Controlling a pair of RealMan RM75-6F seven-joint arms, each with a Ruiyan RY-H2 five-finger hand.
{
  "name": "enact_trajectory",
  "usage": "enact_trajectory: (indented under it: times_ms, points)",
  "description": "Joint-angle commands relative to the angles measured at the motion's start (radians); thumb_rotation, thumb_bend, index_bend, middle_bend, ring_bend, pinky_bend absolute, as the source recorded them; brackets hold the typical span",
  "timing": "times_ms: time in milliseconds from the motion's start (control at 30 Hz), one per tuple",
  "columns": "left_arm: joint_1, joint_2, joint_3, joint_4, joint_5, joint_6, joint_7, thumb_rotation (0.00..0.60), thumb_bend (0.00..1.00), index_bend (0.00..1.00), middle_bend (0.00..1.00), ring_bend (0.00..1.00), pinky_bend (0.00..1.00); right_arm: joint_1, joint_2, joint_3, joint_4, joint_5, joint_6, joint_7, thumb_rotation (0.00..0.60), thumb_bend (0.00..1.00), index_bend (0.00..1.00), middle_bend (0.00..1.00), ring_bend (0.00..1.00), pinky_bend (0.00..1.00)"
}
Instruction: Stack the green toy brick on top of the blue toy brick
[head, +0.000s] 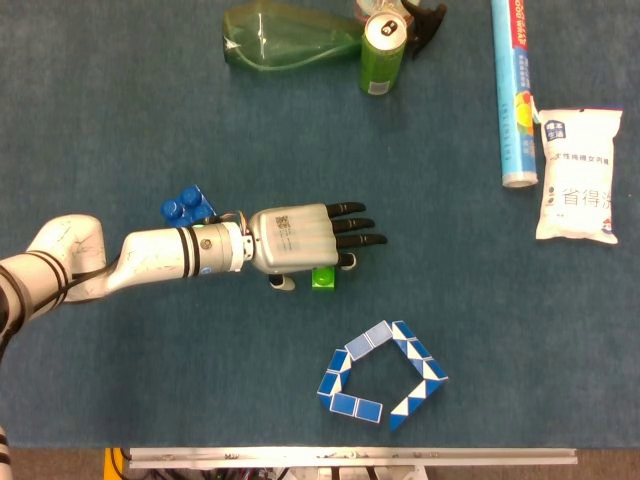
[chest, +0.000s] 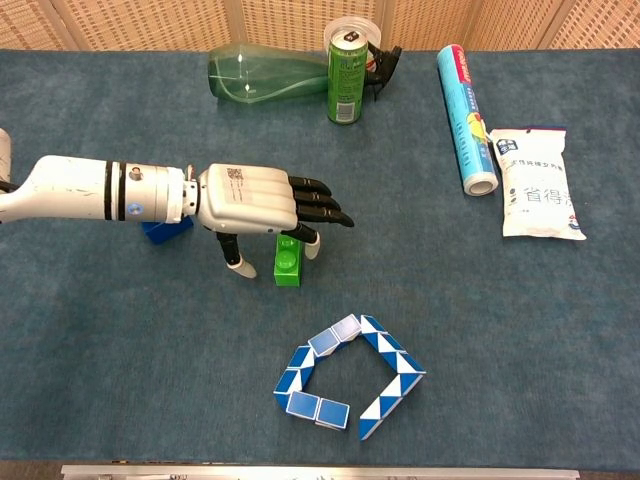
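The green toy brick (head: 323, 277) (chest: 288, 259) stands on the blue cloth, partly covered from above by my left hand (head: 305, 240) (chest: 262, 204). The hand hovers palm down over it, fingers stretched out to the right and thumb hanging down just left of the brick; nothing is gripped. The blue toy brick (head: 187, 207) (chest: 165, 230) lies further left, behind the forearm near the wrist, mostly hidden in the chest view. My right hand does not show in either view.
A blue-and-white folding snake puzzle (head: 384, 375) (chest: 345, 375) lies in front of the brick. At the back lie a green bottle (head: 285, 36), a green can (head: 380, 52), a blue tube (head: 514, 90) and a white packet (head: 578, 174).
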Motion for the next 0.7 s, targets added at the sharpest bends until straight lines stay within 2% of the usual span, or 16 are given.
enact_trajectory:
  times_ms: [33, 467, 700]
  points:
    - [0.004, -0.016, 0.009, 0.028, 0.009, 0.026, -0.002, 0.6, 0.14, 0.31, 0.0, 0.0, 0.05, 0.0, 0.0, 0.001, 0.0, 0.001, 0.0, -0.001, 0.6, 0.24, 0.43, 0.43, 0.33, 0.41]
    - [0.018, -0.082, 0.03, 0.159, 0.01, 0.092, -0.032, 0.6, 0.14, 0.33, 0.0, 0.0, 0.05, 0.002, -0.001, 0.003, 0.004, 0.006, -0.006, 0.0, 0.6, 0.24, 0.43, 0.43, 0.33, 0.41]
    - [0.024, -0.102, 0.039, 0.197, 0.003, 0.102, -0.039, 0.6, 0.14, 0.39, 0.0, 0.0, 0.05, 0.001, 0.0, 0.003, 0.004, 0.006, -0.005, 0.001, 0.6, 0.24, 0.43, 0.43, 0.33, 0.41]
